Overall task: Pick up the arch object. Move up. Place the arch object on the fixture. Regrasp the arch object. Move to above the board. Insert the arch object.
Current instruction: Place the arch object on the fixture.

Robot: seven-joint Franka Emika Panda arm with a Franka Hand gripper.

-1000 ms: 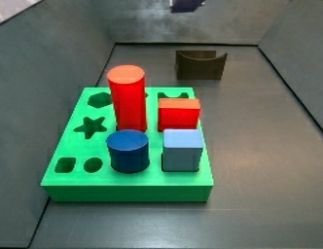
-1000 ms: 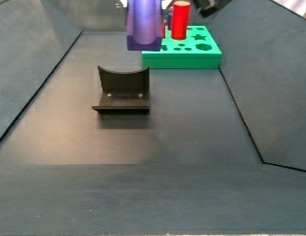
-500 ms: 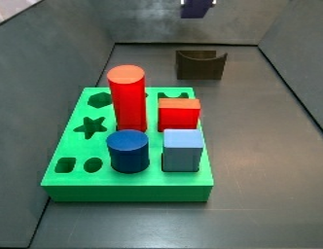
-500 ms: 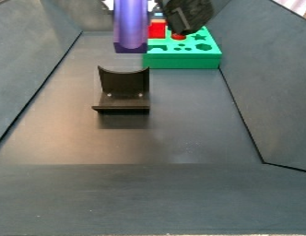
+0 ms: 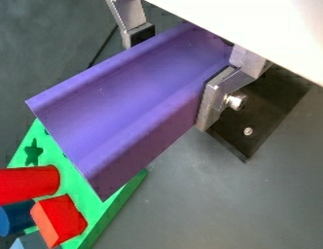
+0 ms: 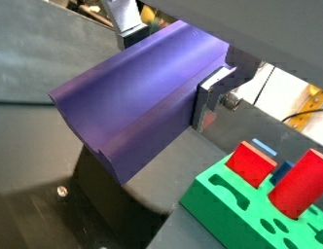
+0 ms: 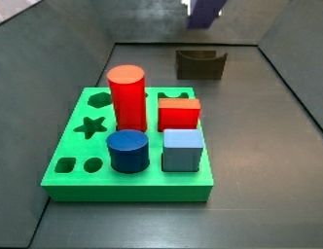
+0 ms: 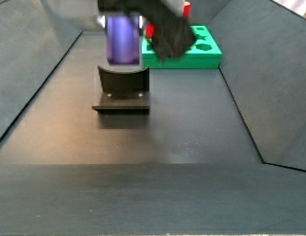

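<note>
My gripper (image 5: 177,66) is shut on the arch object (image 5: 125,107), a long purple prism held near its upper end between the silver fingers (image 5: 222,97). In a side view the arch object (image 8: 121,39) hangs upright just above the curved notch of the dark fixture (image 8: 123,89); I cannot tell whether they touch. The fixture also shows in both wrist views (image 5: 262,112) (image 6: 106,199) behind the piece. The green board (image 8: 193,53) lies beyond the fixture, and shows close up in a side view (image 7: 87,160).
On the board stand a red cylinder (image 7: 126,95), a red cube (image 7: 179,113), a dark blue cylinder (image 7: 126,151) and a light blue cube (image 7: 183,150). Star and hexagon holes lie along its left side. Dark sloping walls (image 8: 39,83) bound the floor.
The gripper has carried the arch object away from the board towards the fixture and lowered it; it now hangs right over the fixture's notch.
</note>
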